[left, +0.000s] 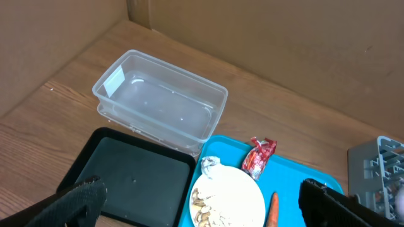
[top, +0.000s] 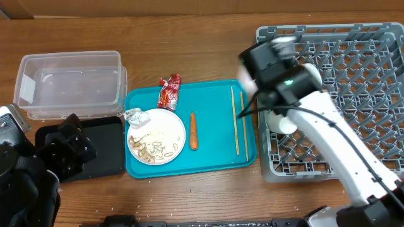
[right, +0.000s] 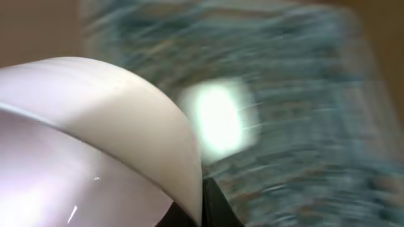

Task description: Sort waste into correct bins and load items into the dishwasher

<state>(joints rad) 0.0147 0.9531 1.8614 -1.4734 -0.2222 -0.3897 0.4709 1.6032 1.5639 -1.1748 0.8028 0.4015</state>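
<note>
Wooden tabletop lay under everything. At the left edge of the grey dishwasher rack, the right gripper was clenched on a white cup. The cup's rim filled the right wrist view against one dark finger, with the rack behind it blurred. Left of the rack sat a teal tray carrying a white plate of scraps, a carrot, chopsticks, a crumpled white wad and a red wrapper, its print too small to read. The left gripper hung spread wide, holding nothing, above a black bin beside a clear plastic tub.
</note>
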